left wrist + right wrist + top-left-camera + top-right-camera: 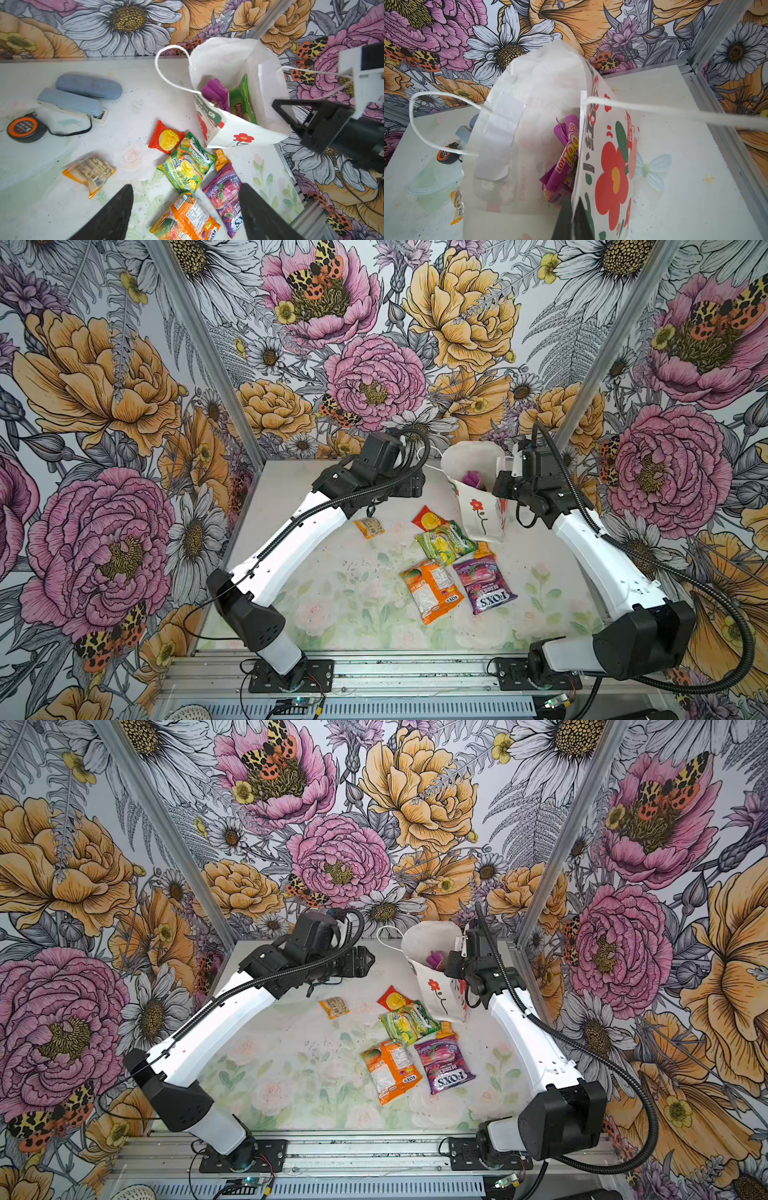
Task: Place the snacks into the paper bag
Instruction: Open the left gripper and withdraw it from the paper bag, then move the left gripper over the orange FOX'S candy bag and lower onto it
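The white paper bag (pixel 482 522) (pixel 441 999) stands at the back right, tilted, with its mouth open. My right gripper (pixel 572 200) (pixel 500 485) is shut on the bag's flowered rim (pixel 604 145). Inside lie a purple packet (pixel 216 93) and the green Lay's packet (pixel 241 101). My left gripper (pixel 185 186) (pixel 417 485) hovers open and empty left of the bag. On the table lie snacks: red-yellow (pixel 428 519), green-yellow (pixel 444 545), orange (pixel 430 589), purple Fox's Berries (pixel 484 585), and a small orange packet (pixel 369 526).
Two grey-blue oblong cases (pixel 89 86) (pixel 70 101) and a black-orange tape measure (pixel 22 126) lie at the back left, under my left arm in both top views. A pale green print on the table top is near them. The metal frame post (pixel 582 377) rises behind the bag.
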Controlling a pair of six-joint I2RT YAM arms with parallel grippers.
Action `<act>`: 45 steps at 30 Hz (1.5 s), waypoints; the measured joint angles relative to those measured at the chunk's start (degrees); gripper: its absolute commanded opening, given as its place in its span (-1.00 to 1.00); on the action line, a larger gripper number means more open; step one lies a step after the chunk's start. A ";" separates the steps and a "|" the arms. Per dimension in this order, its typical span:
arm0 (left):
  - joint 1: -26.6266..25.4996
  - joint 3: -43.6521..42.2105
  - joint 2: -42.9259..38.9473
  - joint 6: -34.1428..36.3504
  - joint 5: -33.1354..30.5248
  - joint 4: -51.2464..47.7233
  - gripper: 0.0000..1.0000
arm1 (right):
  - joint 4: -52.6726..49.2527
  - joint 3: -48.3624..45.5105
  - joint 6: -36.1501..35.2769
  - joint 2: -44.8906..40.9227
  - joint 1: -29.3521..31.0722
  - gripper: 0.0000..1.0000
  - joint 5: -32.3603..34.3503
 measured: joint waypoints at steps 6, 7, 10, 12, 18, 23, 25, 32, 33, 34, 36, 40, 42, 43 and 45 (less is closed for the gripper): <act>8.48 -19.78 -13.73 -3.45 -0.81 8.96 0.66 | -0.24 0.00 -0.02 0.00 -0.59 -1.00 -0.04; 9.55 -21.77 -14.97 -3.93 -0.85 9.51 0.67 | -0.24 0.00 -0.02 0.00 -0.59 -1.00 -0.04; 12.37 -27.30 -17.90 -5.09 -0.83 11.32 0.67 | -0.26 0.00 0.00 0.00 -0.63 -1.00 -0.04; 14.58 -31.41 -19.54 -6.16 -0.20 12.09 0.67 | -0.26 0.00 -0.02 0.00 -0.63 -1.00 -0.04; 20.55 -39.54 -21.03 -8.74 2.21 12.50 0.68 | -0.31 0.00 0.00 0.00 -0.63 -1.00 -0.04; 24.76 -43.25 -20.92 -10.14 4.79 12.46 0.68 | -0.44 0.00 0.00 0.00 -0.92 -1.00 -0.02; 26.38 -44.06 -20.61 -10.47 5.70 12.48 0.68 | -0.48 0.00 0.09 0.00 -1.01 -1.00 -0.02; 28.44 -44.30 -16.55 -11.26 8.15 13.90 0.69 | -0.66 0.00 0.17 -0.02 -1.07 -1.00 -0.02; 28.26 -44.30 -15.34 -11.45 8.76 14.60 0.69 | -0.68 0.00 0.15 -0.02 -1.27 -1.00 -0.04; 28.00 -44.30 -14.27 -11.47 9.11 15.04 0.69 | -0.68 0.00 0.15 -0.04 -1.31 -1.00 -0.04; 26.88 -44.24 -11.34 -11.52 9.38 15.63 0.69 | -0.68 -0.22 0.15 -0.28 -1.60 -1.00 -0.02; 21.42 -43.25 -6.16 -11.67 9.49 15.69 0.69 | -0.94 -1.68 0.15 -1.88 -2.54 -1.00 0.00; 17.59 -42.29 -4.26 -11.69 9.62 15.72 0.70 | -1.14 -2.56 0.15 -2.71 -3.02 -1.00 -0.02; 16.24 -41.92 -3.76 -11.67 9.64 15.78 0.70 | -1.16 -2.84 0.15 -2.99 -3.23 -1.00 0.00; 12.07 -41.09 -2.54 -11.32 9.66 15.96 0.70 | -1.22 -3.48 0.13 -3.61 -3.61 -1.00 0.00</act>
